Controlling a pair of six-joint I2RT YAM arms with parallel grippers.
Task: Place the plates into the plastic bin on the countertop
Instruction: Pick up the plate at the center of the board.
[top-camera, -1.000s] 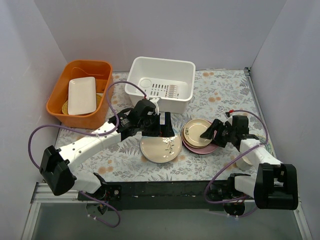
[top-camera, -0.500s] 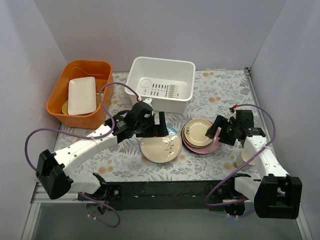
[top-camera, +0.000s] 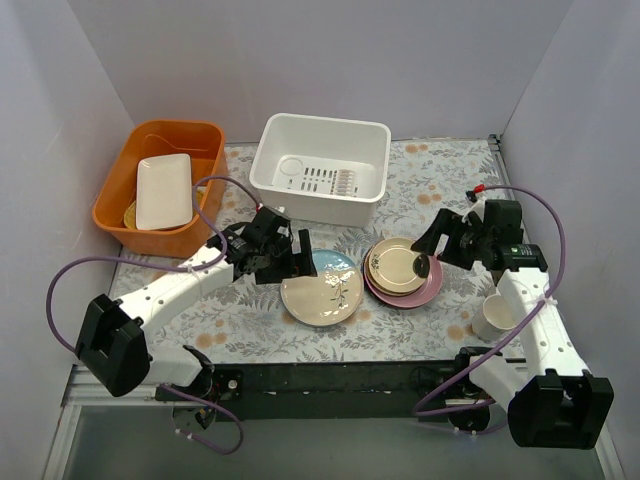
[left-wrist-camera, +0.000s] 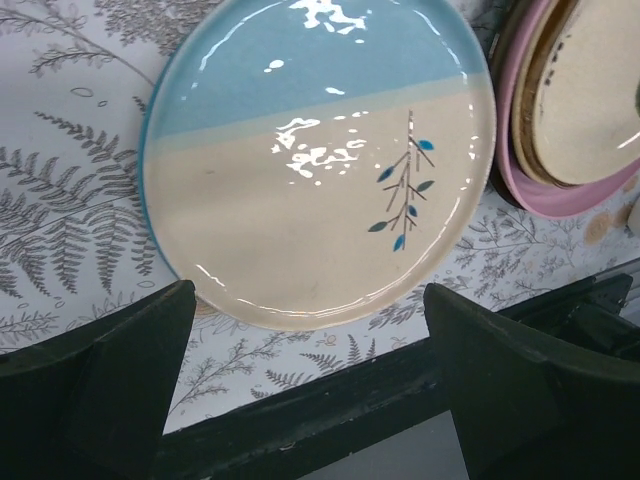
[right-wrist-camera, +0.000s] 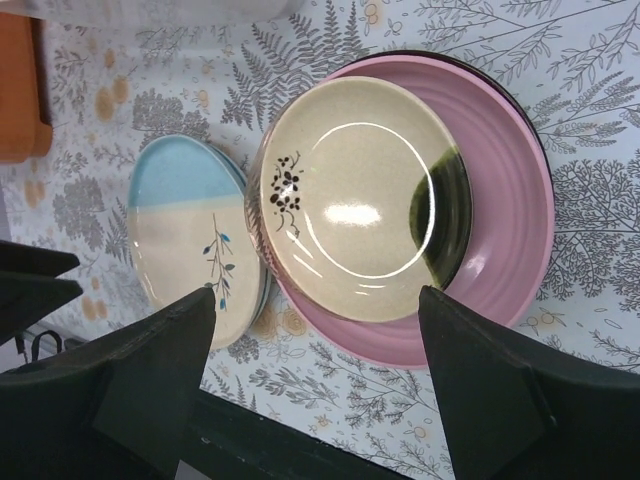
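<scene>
Cream-and-blue plate (top-camera: 322, 290) lies flat on the tabletop (top-camera: 450, 180), mid-width and toward the near edge, with nothing touching it. My left pincer (top-camera: 297, 262) has drawn back to the plate's left rim, jaws spread wide and empty. A second ago it hung over the plate's far rim.

My right pincer (top-camera: 420, 254) has lifted and backed toward the right edge, and its jaws have widened. They stand spread and hold nothing, just beside the stack: tan plate (top-camera: 396, 264) on top, pink plate (top-camera: 428, 292) under it, a darker rim showing below. I cannot tell whether the stack touches or overlaps the cream-and-blue plate.

At the far edge, centre, the plastic bin (top-camera: 330, 208) has no plate in it.

Judgement: no plate has shifted over this second, and both arms look to be resetting. The task is effectively unstarted. The next approach needs a low angle at a rim, since flat glazed plates give little to pinch.
</scene>
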